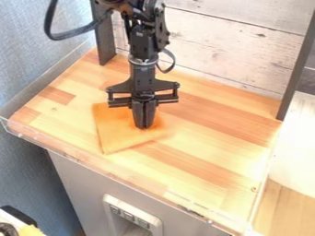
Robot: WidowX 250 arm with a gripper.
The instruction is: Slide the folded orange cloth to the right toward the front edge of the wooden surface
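Observation:
The black gripper (144,127) hangs straight down over the middle of the wooden surface, its two fingers together. Under and around the fingertips lies an orange cloth (113,134), spread mostly flat on the left half of the surface. The tips are at the cloth's right part, touching it or just above it; whether any fabric is pinched between them I cannot tell.
The wooden tabletop (209,161) has a clear raised rim (80,156) along its front and left edges. A white plank wall (227,50) stands behind, with dark posts at left (104,41) and right (295,69).

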